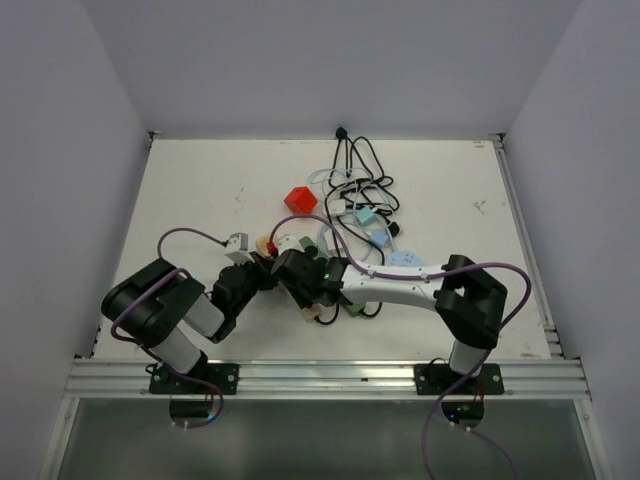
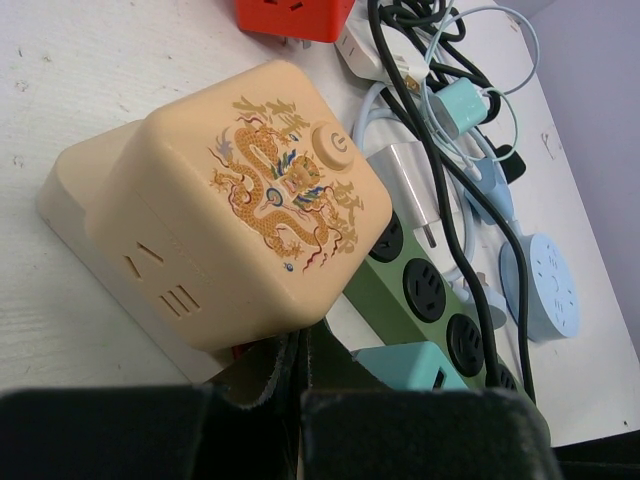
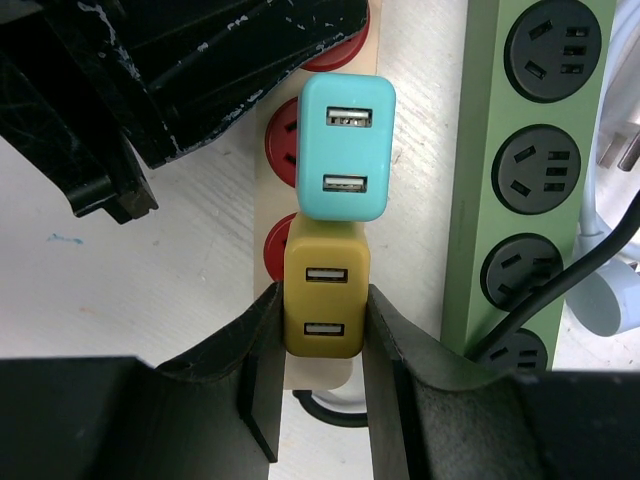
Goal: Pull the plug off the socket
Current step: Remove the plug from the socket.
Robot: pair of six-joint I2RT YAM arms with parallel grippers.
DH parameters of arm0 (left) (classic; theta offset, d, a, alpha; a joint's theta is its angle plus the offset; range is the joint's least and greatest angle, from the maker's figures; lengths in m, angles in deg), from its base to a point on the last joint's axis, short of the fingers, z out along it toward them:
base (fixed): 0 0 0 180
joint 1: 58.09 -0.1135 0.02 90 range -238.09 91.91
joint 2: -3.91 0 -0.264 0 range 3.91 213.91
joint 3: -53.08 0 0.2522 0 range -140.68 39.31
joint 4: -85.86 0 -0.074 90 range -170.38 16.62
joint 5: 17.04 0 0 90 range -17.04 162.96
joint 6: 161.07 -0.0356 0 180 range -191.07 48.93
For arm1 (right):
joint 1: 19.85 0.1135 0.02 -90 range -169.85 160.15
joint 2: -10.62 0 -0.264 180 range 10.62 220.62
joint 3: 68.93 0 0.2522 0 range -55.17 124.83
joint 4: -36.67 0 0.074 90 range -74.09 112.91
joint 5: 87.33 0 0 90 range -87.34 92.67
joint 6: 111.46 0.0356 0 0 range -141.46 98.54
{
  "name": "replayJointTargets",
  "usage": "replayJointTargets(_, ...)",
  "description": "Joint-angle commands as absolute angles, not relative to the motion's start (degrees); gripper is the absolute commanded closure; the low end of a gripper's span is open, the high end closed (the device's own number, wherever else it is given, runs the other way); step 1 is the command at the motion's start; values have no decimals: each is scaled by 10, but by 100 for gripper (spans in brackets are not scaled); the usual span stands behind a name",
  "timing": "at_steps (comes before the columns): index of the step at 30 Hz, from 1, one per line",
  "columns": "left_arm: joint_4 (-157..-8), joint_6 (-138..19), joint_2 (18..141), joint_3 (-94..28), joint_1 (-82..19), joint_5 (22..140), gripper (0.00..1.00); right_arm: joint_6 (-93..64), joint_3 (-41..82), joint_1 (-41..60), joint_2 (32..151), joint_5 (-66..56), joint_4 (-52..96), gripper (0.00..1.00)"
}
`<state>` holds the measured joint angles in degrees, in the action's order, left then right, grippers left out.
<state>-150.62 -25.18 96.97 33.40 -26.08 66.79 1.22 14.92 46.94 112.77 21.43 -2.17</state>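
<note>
Jaws of the right gripper (image 3: 325,310) pinch the mustard USB charger (image 3: 326,285) by its two long sides, the pads flat against it. We see that charger seated in the cream power strip (image 3: 272,203), at the strip's end nearest the right wrist camera, both USB ports facing up. Next along the strip, touching the mustard charger's far edge, stands a teal USB charger (image 3: 346,148), also plugged in. At the strip's other end a cream cube adapter (image 2: 250,210) printed with a dragon sits on top of it. The left gripper (image 2: 303,360) has its fingers pressed together, and its tip lies over the strip between the cube and the teal charger, partly covering a red socket. Just beside the strip and running along it lies a green power strip (image 3: 475,120), with black cables (image 2: 430,130) draped across it. Beyond the strip's cube end we make out a red cube adapter (image 1: 300,199) on the table (image 1: 200,190).
</note>
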Motion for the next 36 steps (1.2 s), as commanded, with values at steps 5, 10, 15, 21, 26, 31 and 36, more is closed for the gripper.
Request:
replayJointTargets(5, -1323, -291, 1022, 341, -268, 643, 100, 17, 106, 469, 1077, 110, 2, 82)
replayJointTargets(10, -1326, -286, 1026, 343, -270, 643, 100, 35, 61, 425, 1044, 29, 49, 81)
replayJointTargets(15, -1340, -283, 1039, 344, -275, 654, 100, 28, 74, 425, 1051, 36, 33, 81)
replayJointTargets(21, -1340, -285, 1048, 340, -276, 658, 100, 13, 149, 482, 1090, 158, -45, 79)
replayJointTargets(26, -1336, -287, 1050, 337, -276, 658, 100, 10, 180, 498, 1117, 175, -69, 76)
replayJointTargets(31, -1336, -287, 1050, 338, -276, 659, 100, 10, 151, 485, 1099, 133, -37, 74)
replayJointTargets(36, -1342, -284, 1053, 340, -276, 659, 100, 33, 76, 430, 1043, 30, 27, 74)
